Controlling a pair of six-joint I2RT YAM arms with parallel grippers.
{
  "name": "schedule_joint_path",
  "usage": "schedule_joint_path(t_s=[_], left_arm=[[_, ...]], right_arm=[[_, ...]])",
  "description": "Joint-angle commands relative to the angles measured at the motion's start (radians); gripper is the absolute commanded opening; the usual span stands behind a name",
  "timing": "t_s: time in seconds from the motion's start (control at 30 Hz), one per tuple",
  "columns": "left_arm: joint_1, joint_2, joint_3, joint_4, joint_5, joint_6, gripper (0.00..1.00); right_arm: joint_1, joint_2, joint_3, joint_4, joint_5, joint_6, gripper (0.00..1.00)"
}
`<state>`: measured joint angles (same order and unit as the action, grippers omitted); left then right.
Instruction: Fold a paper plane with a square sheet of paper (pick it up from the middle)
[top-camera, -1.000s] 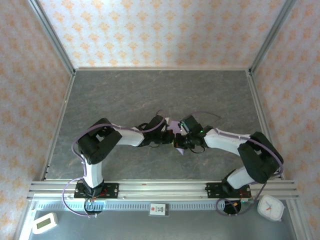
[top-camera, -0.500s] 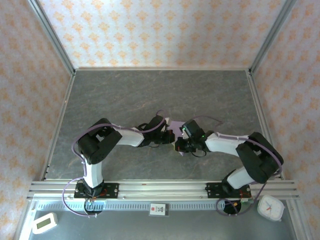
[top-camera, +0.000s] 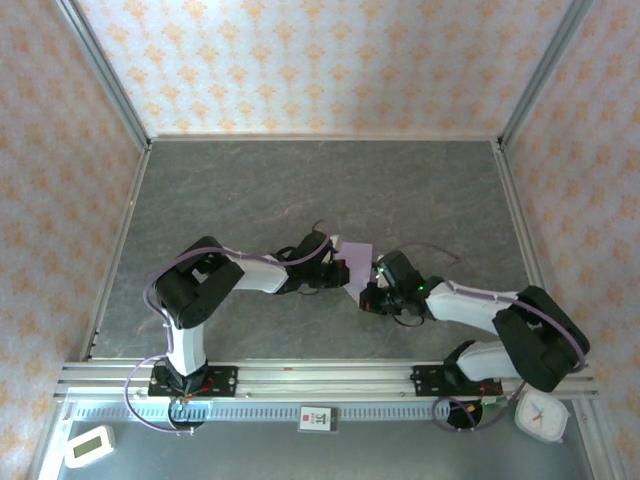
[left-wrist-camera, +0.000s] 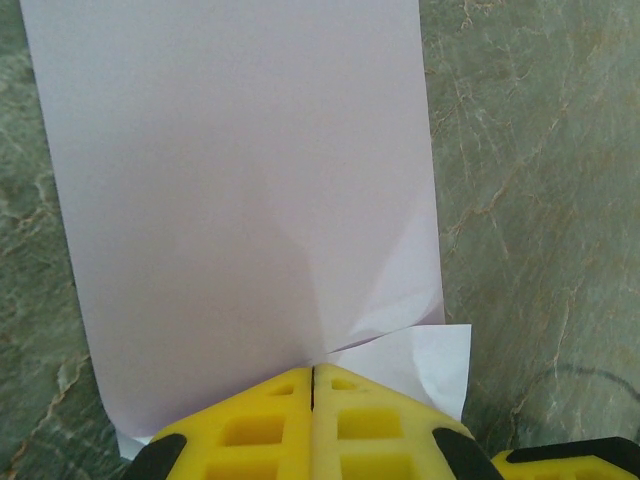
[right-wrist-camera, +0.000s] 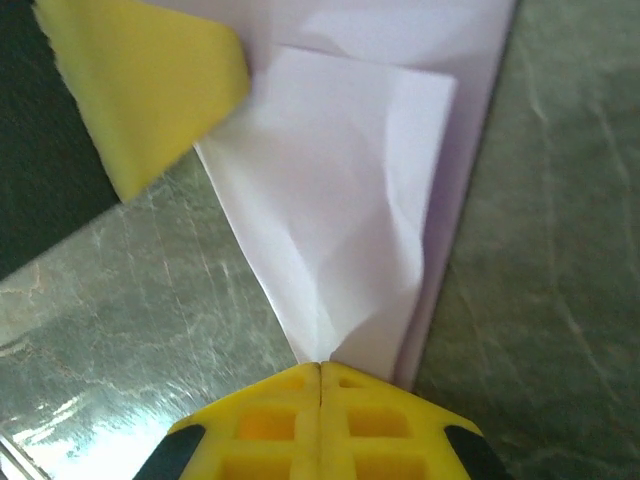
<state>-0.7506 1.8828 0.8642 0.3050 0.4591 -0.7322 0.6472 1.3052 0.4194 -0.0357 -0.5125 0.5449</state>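
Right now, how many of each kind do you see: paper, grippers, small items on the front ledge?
Lavender paper sheet: 1
Grippers: 2 (left gripper, right gripper)
Ledge items: 3 (white display unit, label card, clock)
Total: 6

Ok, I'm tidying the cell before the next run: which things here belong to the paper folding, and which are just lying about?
In the job: lavender paper, left gripper, right gripper, both pinching it.
Lying about: white clock, small white display, label card.
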Motion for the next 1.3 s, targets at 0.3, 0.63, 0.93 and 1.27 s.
schedule_joint_path(t_s=[0.3,0.63,0.93,1.27], left_arm=[[0.009,0.076,-0.065,-0.143,-0.112,-0.008,0.0],[0.004,0.072,-0.068,-0.167,-0.15,-0.055,0.0],[-0.001,0.081,-0.051,-0.181,-0.149,-0.047,0.0],[-0.004,0.091,-0.046,-0.177,-0.146,-0.053,0.0]], right_arm=[[-0.001,-0.174,-0.151,-0.209,0.068,0.244,0.0],[-0.001,-0.269,0.005,-0.277,0.055,0.244,0.0],[-0.001,-0.002,0.216,-0.104,-0.01,0.179,0.0],[-0.013,0.139,0.119,0.071,-0.042,0.202,0.0]])
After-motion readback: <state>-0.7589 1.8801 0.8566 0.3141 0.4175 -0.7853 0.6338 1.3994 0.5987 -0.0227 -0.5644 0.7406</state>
